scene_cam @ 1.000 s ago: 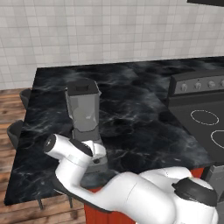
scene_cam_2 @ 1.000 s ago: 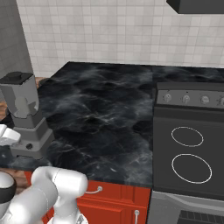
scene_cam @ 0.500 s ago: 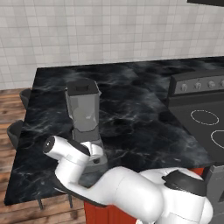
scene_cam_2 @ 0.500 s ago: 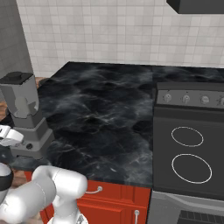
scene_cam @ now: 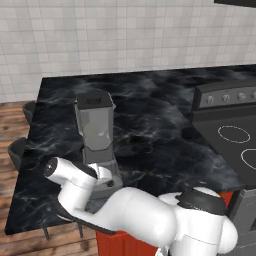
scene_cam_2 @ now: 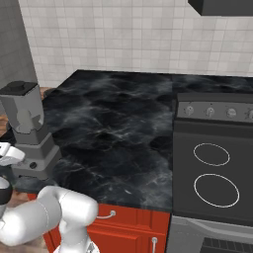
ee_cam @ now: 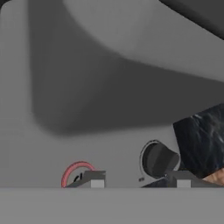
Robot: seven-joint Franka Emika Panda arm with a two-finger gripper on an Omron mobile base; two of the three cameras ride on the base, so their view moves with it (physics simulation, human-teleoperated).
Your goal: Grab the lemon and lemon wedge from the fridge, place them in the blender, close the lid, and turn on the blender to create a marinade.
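The grey blender (scene_cam: 96, 131) stands on the black counter (scene_cam: 160, 140) near its left end, with the dark lid (scene_cam: 93, 99) seated on the jug. The blender (scene_cam_2: 27, 123) and lid (scene_cam_2: 20, 88) also show at the far left of the right base view. A pale blur shows through the jug wall, and I cannot make out the lemon or the lemon wedge. My gripper (ee_cam: 136, 179) is right up against the blender base, fingers apart and holding nothing. The left fingertip (ee_cam: 94, 178) sits by the red button (ee_cam: 75, 171). The dark knob (ee_cam: 159, 159) lies between the tips.
A black stove (scene_cam_2: 212, 168) with round burners and a knob row fills the counter's right side. Red cabinet fronts (scene_cam_2: 128, 227) run below the counter edge. A grey upright surface (scene_cam_2: 10, 39) stands far left; I cannot tell if it is the fridge. Dark stools (scene_cam: 20, 150) stand left of the counter.
The arm's big white links have shifted slightly in the foreground. The hand has stayed at the front of the blender base, edging slightly closer to it.
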